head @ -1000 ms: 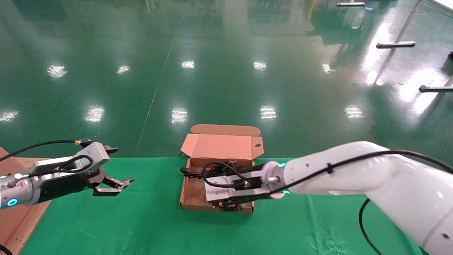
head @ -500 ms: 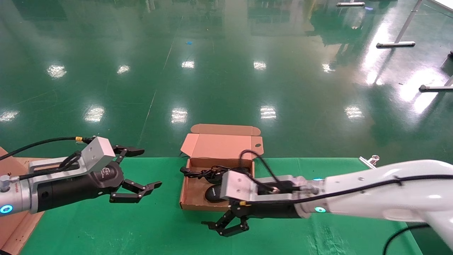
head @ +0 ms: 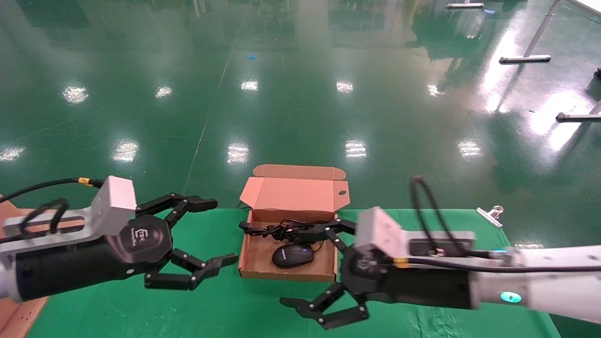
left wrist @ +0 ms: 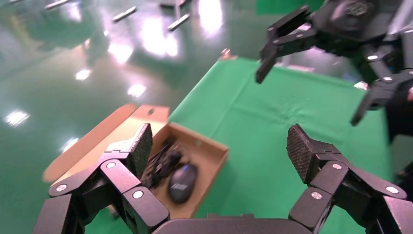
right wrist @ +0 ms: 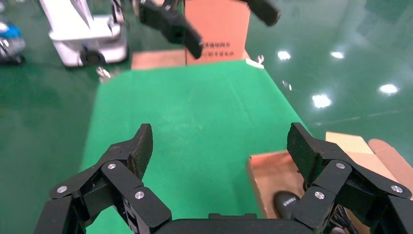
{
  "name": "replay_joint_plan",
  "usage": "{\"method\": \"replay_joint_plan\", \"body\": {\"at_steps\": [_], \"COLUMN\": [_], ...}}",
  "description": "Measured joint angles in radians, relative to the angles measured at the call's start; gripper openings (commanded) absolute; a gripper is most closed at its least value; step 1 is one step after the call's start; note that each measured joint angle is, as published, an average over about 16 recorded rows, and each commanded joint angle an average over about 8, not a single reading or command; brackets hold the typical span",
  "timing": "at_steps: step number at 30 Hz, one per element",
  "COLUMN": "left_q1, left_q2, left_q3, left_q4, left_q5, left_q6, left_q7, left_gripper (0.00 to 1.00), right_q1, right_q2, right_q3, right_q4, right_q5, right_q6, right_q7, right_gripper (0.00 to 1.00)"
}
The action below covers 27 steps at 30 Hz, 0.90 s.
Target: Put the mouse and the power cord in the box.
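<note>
The box (head: 286, 274) stands on the green table with its lid (head: 293, 192) raised. Inside lie the black mouse (head: 292, 256) and, behind it, the bundled power cord (head: 277, 230). My right gripper (head: 293, 266) hangs open at the box's near right corner, holding nothing. My left gripper (head: 218, 231) is open just left of the box. The left wrist view shows the box (left wrist: 214, 151), the mouse (left wrist: 182, 181) and the cord (left wrist: 163, 158) by my left gripper (left wrist: 220, 146). In the right wrist view, my right gripper (right wrist: 220, 141) is over cloth beside the mouse (right wrist: 287, 201).
A larger brown carton (head: 19, 300) sits at the table's left edge. A metal binder clip (head: 490, 215) lies at the back right. The table's far edge runs along the back of the box, with green floor beyond.
The right gripper has pulled back out of the box toward the near right, leaving the mouse inside. The left gripper has moved right, closer to the box.
</note>
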Motion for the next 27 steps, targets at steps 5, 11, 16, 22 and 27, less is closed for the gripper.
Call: {"method": "replay_joint_plan", "body": {"at_steps": [5, 11, 16, 22, 27], "left_q1": [0.030, 0.065, 0.091, 0.111, 0.119], "left_q2": [-0.010, -0.021, -0.030, -0.036, -0.039], "left_q3": [-0.058, -0.128, -0.180, -0.221, -0.238], "left_q4": [-0.047, -0.104, -0.146, -0.178, -0.191], "left_q5": [-0.043, -0.094, -0.132, -0.162, -0.173], "left_q6": [0.073, 0.159, 0.225, 0.277, 0.298], "left_q7": [-0.031, -0.068, -0.095, -0.114, -0.122], "left_gripper": [1.00, 1.00, 1.00, 1.00, 1.00], "right_q1": [-0.055, -0.120, -0.171, -0.215, -0.234], "right_q2": [0.064, 0.140, 0.199, 0.250, 0.272], "right_q3": [0.100, 0.220, 0.314, 0.394, 0.429], "right_q4": [0.047, 0.104, 0.148, 0.186, 0.202], "right_q5": [0.059, 0.129, 0.183, 0.231, 0.251], "right_q6": [-0.071, -0.156, -0.222, -0.279, -0.304], "right_q7": [0.035, 0.077, 0.110, 0.136, 0.147], "right_gripper": [1.00, 1.00, 1.00, 1.00, 1.00]}}
